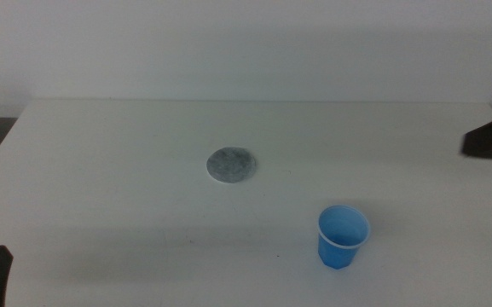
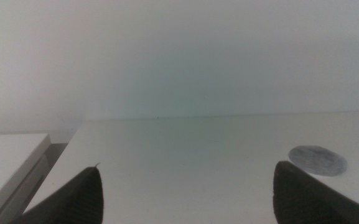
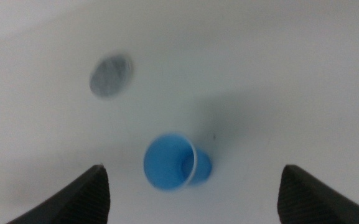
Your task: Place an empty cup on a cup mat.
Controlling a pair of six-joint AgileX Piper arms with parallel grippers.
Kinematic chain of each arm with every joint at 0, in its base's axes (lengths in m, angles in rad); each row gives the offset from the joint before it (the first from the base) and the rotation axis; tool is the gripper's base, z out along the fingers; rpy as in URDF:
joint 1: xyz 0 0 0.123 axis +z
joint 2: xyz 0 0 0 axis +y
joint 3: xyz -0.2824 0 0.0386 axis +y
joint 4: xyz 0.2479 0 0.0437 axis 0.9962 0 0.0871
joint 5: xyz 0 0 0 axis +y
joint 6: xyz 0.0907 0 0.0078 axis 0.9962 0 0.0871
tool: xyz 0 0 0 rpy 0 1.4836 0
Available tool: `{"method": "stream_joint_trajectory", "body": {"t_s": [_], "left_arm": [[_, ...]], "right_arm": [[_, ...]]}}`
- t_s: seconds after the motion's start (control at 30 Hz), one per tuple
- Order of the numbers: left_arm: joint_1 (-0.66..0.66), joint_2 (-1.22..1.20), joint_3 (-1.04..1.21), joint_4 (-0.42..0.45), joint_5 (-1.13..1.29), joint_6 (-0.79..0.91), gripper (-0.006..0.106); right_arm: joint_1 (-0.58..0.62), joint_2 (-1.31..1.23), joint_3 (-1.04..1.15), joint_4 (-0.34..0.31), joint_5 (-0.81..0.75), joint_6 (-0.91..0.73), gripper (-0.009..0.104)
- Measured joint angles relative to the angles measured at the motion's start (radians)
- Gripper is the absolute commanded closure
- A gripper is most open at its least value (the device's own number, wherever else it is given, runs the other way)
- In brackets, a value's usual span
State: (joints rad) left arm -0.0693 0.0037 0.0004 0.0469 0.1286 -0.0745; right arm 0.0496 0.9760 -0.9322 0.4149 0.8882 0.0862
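Cup (image 1: 343, 237), one only, small and bright blue, upright and empty on the white table (image 1: 126, 188), toward the near right part, well apart from every edge. Left gripper (image 2: 185, 199) held up at the near left corner, jaws spread wide with nothing between. Farther back, one cup mat (image 1: 232, 165), flat, round, mottled grey, near the table's middle, well apart from the cup, bare tabletop all around it. Right gripper (image 3: 195, 196) up above the cup at the right side, jaws parted wide, holding nothing. Beyond the far edge, a plain white wall (image 1: 246, 43).
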Motion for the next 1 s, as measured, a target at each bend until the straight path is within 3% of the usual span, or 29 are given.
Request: {"method": "stream_joint_trajectory", "body": {"t_s": [0.3,0.57,0.8,0.93,1.0], "left_arm": [[0.000,0.000,0.000,0.000,0.000,0.000,0.007],[0.000,0.000,0.000,0.000,0.000,0.000,0.007],[0.000,0.000,0.000,0.000,0.000,0.000,0.007],[0.000,0.000,0.000,0.000,0.000,0.000,0.007],[0.000,0.000,0.000,0.000,0.000,0.000,0.007]], "right_arm": [[0.119,0.353,-0.082,0.015,0.073,-0.018,0.004],[0.240,0.566,-0.091,0.015,-0.039,0.003,0.017],[0.259,0.691,-0.091,0.020,-0.142,0.021,0.026],[0.259,0.754,-0.093,0.020,-0.167,0.025,0.037],[0.259,0.782,-0.093,0.020,-0.173,0.025,0.050]]}}
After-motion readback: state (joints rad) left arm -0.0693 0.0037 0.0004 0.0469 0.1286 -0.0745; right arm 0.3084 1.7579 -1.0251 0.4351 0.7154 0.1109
